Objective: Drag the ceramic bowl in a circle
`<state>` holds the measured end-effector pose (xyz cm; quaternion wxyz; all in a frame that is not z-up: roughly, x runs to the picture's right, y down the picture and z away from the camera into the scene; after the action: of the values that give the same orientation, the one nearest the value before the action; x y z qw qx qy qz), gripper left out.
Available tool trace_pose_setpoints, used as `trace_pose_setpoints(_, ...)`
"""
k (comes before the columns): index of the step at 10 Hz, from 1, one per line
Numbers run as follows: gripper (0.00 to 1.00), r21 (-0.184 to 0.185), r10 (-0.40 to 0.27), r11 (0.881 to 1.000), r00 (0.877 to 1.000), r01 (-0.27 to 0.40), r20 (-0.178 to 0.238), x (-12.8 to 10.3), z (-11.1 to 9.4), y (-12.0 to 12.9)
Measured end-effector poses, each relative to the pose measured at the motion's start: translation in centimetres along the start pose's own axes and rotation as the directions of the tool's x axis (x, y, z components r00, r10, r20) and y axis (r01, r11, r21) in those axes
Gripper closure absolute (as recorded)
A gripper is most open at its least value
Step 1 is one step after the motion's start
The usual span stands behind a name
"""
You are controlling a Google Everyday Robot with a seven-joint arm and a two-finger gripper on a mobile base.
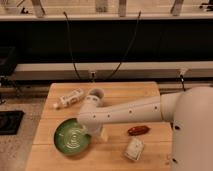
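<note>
The ceramic bowl (72, 136) is a wide, shallow green dish with pale rings inside. It sits on the wooden table (120, 92) near the front left. My white arm reaches in from the right and ends at the bowl's right rim. My gripper (95, 131) is down at that rim, mostly hidden behind the arm's end.
A white bottle (69, 98) lies on its side at the back left. A white cup (96, 94) stands behind my arm. A reddish-brown oblong object (138, 130) and a small white packet (134, 149) lie to the right. Black cables hang behind the table.
</note>
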<state>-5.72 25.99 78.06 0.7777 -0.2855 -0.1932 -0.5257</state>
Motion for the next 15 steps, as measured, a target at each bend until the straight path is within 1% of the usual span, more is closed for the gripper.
trace_pose_setpoints(2,0.23,-0.002,-0.005,1.000,1.000,0.005,0.004,0.0,0.1,0.0)
trace_pose_setpoints(3,0.27,-0.003,-0.007,1.000,1.000,0.007,0.007,0.0,0.1,0.0)
trace_pose_setpoints(5,0.27,-0.003,-0.009,1.000,1.000,0.009,0.011,0.0,0.2,0.0)
trace_pose_setpoints(8,0.49,-0.004,-0.015,1.000,1.000,0.015,0.017,0.0,0.3,0.0)
trace_pose_setpoints(9,0.62,-0.003,-0.018,1.000,1.000,0.018,0.019,0.0,0.2,-0.1)
trace_pose_setpoints(10,0.70,-0.003,-0.019,1.000,1.000,0.019,0.020,0.0,0.2,-0.1)
trace_pose_setpoints(12,0.90,-0.002,-0.013,1.000,1.000,0.013,0.024,0.0,0.2,0.1)
trace_pose_setpoints(13,0.98,0.012,-0.001,1.000,1.000,0.001,0.030,0.4,0.1,0.3)
trace_pose_setpoints(15,0.99,0.017,0.010,1.000,0.999,-0.011,0.033,1.0,-0.1,1.1)
